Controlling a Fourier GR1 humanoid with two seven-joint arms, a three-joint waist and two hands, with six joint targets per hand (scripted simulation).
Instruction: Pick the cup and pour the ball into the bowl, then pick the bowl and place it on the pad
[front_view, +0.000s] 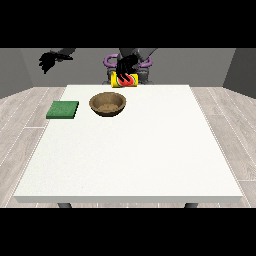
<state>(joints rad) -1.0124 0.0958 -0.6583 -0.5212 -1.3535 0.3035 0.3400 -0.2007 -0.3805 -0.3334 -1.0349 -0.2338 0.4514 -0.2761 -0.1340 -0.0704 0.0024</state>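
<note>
A yellow cup with red markings (121, 81) is held tipped on its side over the table's far edge, just behind the bowl. The hand at the view's right (127, 64) reaches in from above and is curled round the cup. A brown wooden bowl (107, 104) stands on the white table (135, 150), below and slightly left of the cup. A flat green pad (63, 110) lies to the left of the bowl near the table's left edge. The hand at the view's left (49, 60) hangs in the air beyond the table's far left corner, fingers relaxed and holding nothing. No ball shows.
The robot's torso with purple parts (109, 61) stands behind the far edge. Grey plank floor (25, 115) surrounds the table. The table's near half is bare white surface.
</note>
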